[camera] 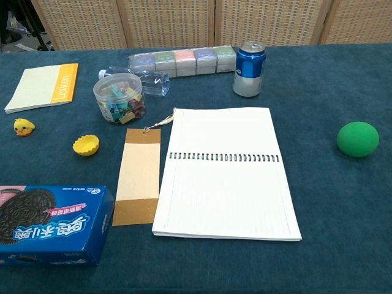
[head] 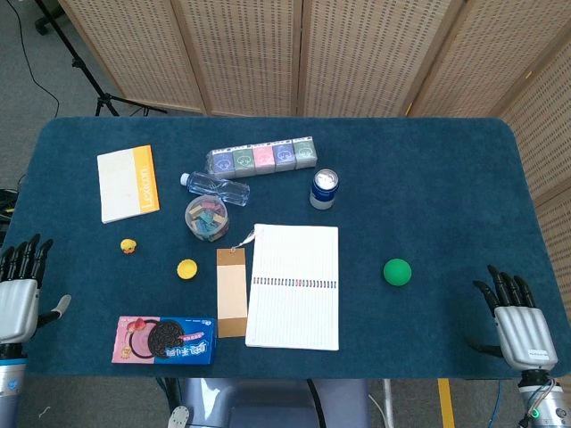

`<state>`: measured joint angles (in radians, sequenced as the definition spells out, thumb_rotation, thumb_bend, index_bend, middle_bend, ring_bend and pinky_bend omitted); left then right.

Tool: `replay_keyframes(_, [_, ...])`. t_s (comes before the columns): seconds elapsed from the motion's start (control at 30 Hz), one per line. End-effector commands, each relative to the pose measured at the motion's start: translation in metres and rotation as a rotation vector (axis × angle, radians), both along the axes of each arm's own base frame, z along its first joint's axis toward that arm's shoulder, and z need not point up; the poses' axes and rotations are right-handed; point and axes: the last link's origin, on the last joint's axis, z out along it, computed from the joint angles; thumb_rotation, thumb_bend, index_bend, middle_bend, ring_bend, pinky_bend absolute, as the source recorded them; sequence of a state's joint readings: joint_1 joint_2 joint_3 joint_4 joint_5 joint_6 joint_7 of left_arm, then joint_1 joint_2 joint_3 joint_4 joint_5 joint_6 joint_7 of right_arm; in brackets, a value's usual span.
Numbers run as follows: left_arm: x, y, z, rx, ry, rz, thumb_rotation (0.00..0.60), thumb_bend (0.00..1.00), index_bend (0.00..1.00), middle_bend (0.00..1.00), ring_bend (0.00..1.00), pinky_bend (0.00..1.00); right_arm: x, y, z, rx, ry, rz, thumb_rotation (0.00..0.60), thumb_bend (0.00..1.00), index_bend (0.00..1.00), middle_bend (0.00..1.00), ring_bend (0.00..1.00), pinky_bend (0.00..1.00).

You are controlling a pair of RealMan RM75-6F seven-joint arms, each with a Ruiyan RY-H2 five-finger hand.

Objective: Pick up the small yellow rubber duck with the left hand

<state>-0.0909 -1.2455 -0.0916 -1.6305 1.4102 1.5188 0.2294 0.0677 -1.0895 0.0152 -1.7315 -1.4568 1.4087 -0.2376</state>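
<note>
Your left hand (head: 18, 290) hovers over the near-left part of the table (head: 428, 178), fingers apart and holding nothing; your right hand (head: 520, 319) waits the same way above the near-right corner, so both look parked clear of the cloth before any reach begins. Just to the right of the left hand lies the cookie box (camera: 52, 223), which you will want to pass on its outer side. Beyond it the small yellow rubber duck (head: 129, 246) stands alone on bare cloth, seemingly upright, though it is too small in the head view to be sure. The yellow cup (camera: 86, 145) sits near its right and the notepad (head: 128, 183) further back, leaving open room on the duck's near and left sides for your fingers to come in.
</note>
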Motion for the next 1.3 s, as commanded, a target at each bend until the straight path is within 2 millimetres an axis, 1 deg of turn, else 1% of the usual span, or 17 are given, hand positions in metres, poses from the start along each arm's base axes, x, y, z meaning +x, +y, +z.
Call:
replay_keyframes(0.03, [0.000, 0.001, -0.001, -0.005, 0.000, 0.003, 0.600, 0.21, 0.08, 0.00, 0.00, 0.00, 0.000, 0.000, 0.000, 0.000, 0.000, 0.001, 0.600, 0.00, 0.16, 0.00, 0.00, 0.03])
replay_keyframes(0.1, [0.000, 0.006, -0.002, -0.019, -0.015, 0.011, 0.600, 0.21, 0.12, 0.00, 0.00, 0.00, 0.000, 0.000, 0.000, -0.001, 0.002, 0.001, 0.600, 0.00, 0.16, 0.00, 0.00, 0.03])
replay_keyframes(0.17, [-0.002, 0.014, -0.002, -0.034, -0.024, 0.028, 0.600, 0.22, 0.18, 0.00, 0.00, 0.00, 0.000, 0.000, -0.001, 0.000, 0.004, -0.001, 0.600, 0.00, 0.16, 0.00, 0.00, 0.03])
replay_keyframes(0.27, [-0.006, 0.033, -0.003, -0.070, -0.012, 0.072, 0.600, 0.22, 0.25, 0.00, 0.00, 0.00, 0.000, 0.000, -0.002, 0.003, 0.006, -0.002, 0.600, 0.00, 0.16, 0.00, 0.00, 0.03])
replay_keyframes(0.33, [-0.007, 0.046, -0.002, -0.088, -0.012, 0.096, 0.600, 0.22, 0.28, 0.00, 0.00, 0.00, 0.001, 0.000, -0.002, 0.002, 0.007, 0.000, 0.600, 0.00, 0.16, 0.00, 0.00, 0.03])
replay_keyframes(0.47, [-0.006, 0.075, 0.000, -0.115, -0.016, 0.141, 0.600, 0.22, 0.31, 0.00, 0.00, 0.00, 0.000, 0.000, -0.001, -0.003, 0.005, -0.001, 0.600, 0.00, 0.16, 0.00, 0.00, 0.03])
replay_keyframes(0.6, [-0.003, 0.092, 0.002, -0.131, -0.017, 0.169, 0.600, 0.23, 0.31, 0.00, 0.00, 0.00, 0.000, 0.000, -0.001, -0.002, 0.004, 0.000, 0.600, 0.00, 0.16, 0.00, 0.00, 0.03])
replay_keyframes(0.73, [0.001, 0.112, 0.001, -0.126, -0.012, 0.179, 0.600, 0.23, 0.35, 0.00, 0.00, 0.00, 0.000, 0.000, -0.002, 0.002, 0.005, 0.002, 0.600, 0.00, 0.16, 0.00, 0.00, 0.03])
replay_keyframes(0.87, [0.005, 0.124, -0.004, -0.127, -0.037, 0.180, 0.600, 0.25, 0.39, 0.00, 0.00, 0.00, 0.001, 0.000, -0.002, 0.004, 0.007, 0.002, 0.600, 0.00, 0.16, 0.00, 0.00, 0.03])
replay_keyframes(0.97, [0.005, 0.132, -0.011, -0.139, -0.037, 0.192, 0.600, 0.25, 0.42, 0.00, 0.00, 0.00, 0.001, 0.000, -0.003, 0.004, 0.006, 0.004, 0.600, 0.00, 0.16, 0.00, 0.00, 0.03])
replay_keyframes(1.3, [-0.002, 0.147, -0.026, -0.161, -0.017, 0.242, 0.600, 0.26, 0.44, 0.00, 0.00, 0.00, 0.000, 0.000, -0.001, 0.000, 0.001, 0.005, 0.600, 0.00, 0.16, 0.00, 0.00, 0.03])
